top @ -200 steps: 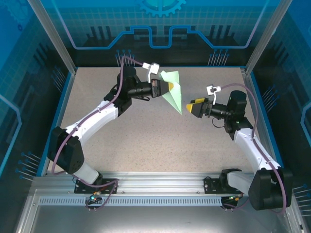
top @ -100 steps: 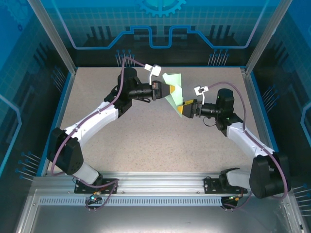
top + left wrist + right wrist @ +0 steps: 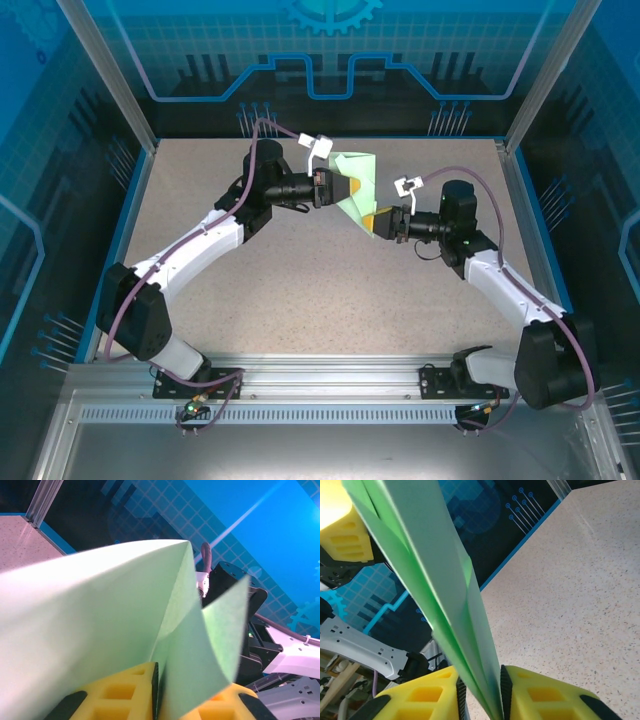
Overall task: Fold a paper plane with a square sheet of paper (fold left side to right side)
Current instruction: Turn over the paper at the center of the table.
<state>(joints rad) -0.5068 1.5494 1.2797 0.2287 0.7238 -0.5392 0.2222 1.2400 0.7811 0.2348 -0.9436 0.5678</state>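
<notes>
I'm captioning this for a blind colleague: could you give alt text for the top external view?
A folded mint-green paper is pinched by the left tool at its left edge, and the right tool is closing around its lower tip. They meet over the far middle of a speckled beige table.

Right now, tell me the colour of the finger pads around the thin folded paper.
Bright yellow pads, best seen in the right wrist view.

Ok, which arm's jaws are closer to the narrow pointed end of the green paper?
Right. The right jaws are closing on the paper at its narrow near end; the left jaws grip its wider part, farther back and to the left.
</notes>
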